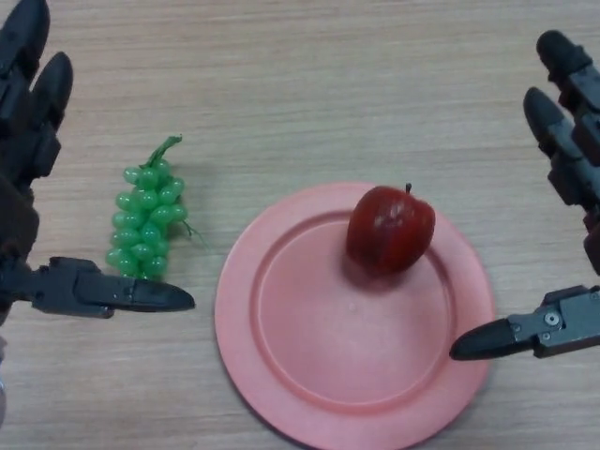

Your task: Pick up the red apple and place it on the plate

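A red apple [390, 229] with a dark stem rests on the upper right part of a pink round plate [319, 375] in the middle of the wooden table. My right hand [572, 169] is open at the right edge, fingers straight, its thumb reaching in over the plate's right rim, apart from the apple. My left hand [28, 103] is open at the left edge, its thumb pointing right below a bunch of grapes. Neither hand holds anything.
A bunch of green plastic grapes [147, 216] lies on the table left of the plate, just above my left thumb. The light wooden tabletop [309, 84] stretches across the far side.
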### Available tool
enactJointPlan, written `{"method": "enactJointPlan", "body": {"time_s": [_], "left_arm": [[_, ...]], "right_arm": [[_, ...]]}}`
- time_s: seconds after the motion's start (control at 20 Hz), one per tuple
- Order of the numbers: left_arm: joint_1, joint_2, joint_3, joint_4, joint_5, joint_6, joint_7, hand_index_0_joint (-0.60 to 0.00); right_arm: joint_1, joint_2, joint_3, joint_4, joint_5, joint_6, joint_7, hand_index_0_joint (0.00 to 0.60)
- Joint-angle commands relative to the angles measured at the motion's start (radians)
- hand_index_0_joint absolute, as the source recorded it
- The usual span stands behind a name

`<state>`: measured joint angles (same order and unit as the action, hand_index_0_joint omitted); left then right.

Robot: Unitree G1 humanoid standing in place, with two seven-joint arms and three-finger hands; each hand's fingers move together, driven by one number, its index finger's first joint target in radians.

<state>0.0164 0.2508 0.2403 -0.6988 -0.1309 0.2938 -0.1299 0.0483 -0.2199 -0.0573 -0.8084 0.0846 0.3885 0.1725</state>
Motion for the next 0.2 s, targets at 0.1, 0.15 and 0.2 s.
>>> {"method": "enactJointPlan", "body": {"time_s": [0.1, 0.15, 0.2], "left_arm": [[-0.037, 0.032, 0.029, -0.041, 0.027, -0.131, 0.008, 0.000], [-0.037, 0.031, 0.028, -0.044, 0.026, -0.131, 0.008, 0.000], [-0.033, 0.029, 0.033, -0.055, 0.006, -0.122, 0.005, 0.000]], "right_arm": [[-0.028, -0.012, -0.018, -0.050, 0.012, -0.138, -0.019, 0.000], [-0.030, -0.012, -0.012, -0.052, 0.008, -0.134, -0.017, 0.000], [-0.024, -0.011, -0.010, -0.054, 0.012, -0.138, -0.009, 0.000]]}}
